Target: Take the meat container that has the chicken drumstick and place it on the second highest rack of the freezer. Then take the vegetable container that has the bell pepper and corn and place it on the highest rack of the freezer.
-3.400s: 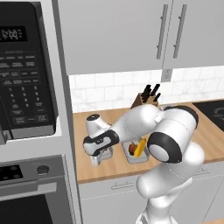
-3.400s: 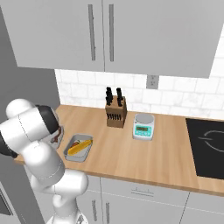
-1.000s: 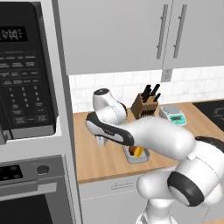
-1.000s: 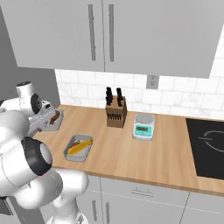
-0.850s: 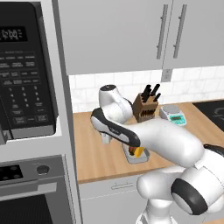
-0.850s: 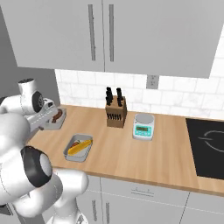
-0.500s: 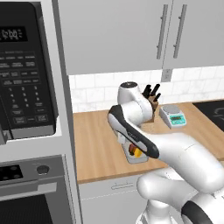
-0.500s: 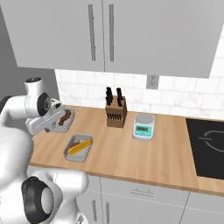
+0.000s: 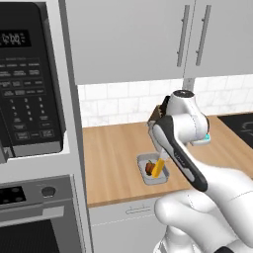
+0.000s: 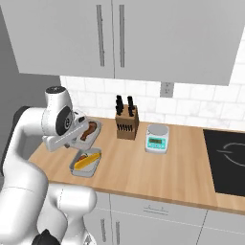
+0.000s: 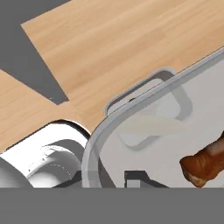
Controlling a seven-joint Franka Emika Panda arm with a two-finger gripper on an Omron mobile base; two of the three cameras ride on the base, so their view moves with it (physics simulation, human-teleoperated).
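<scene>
Gripper (image 10: 75, 131) clenched on the drumstick tray (image 10: 91, 134) rim, tray lifted above the counter (image 10: 158, 172); corn tray (image 10: 85, 164) lies just nearer.

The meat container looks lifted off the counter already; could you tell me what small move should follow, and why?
Probably keep swinging it right, away from the counter's left end, held level: the meat container hangs above the counter with the chicken drumstick loose inside, beside the vegetable container.
</scene>
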